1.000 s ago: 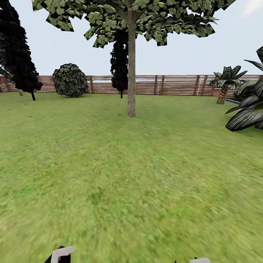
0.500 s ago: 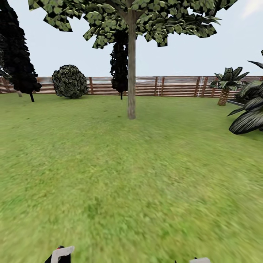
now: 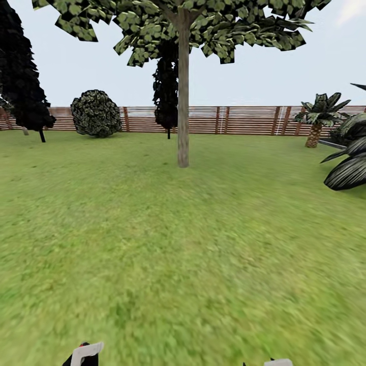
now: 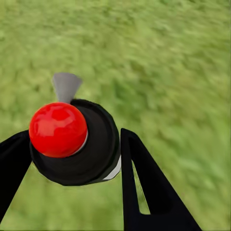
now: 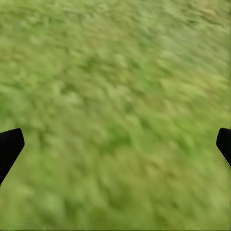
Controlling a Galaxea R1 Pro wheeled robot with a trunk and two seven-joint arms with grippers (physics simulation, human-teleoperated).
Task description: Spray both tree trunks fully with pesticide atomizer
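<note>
The sprayer (image 4: 72, 142), a black round body with a glossy red knob on top and a grey nozzle poking out beyond it, sits pinched between the two black fingers of the left gripper (image 4: 72, 159), held above blurred green grass (image 4: 173, 72). In the head view a white part with a touch of red and black (image 3: 84, 353) shows at the lower edge on the left, though what it belongs to cannot be told. The right gripper (image 5: 115, 144) hangs over bare lawn with its fingers (image 5: 8, 147) spread wide, only the dark tips showing at either edge of the frame. Ahead across the lawn stands a tall tree, its straight grey-brown trunk (image 3: 183, 96) rising to a leafy crown (image 3: 173, 25). Behind it runs a brown slatted fence (image 3: 239, 120), with a round bush (image 3: 96, 113) and a dark conifer (image 3: 23, 71) to the left and a short palm (image 3: 317, 119) to the right.
</note>
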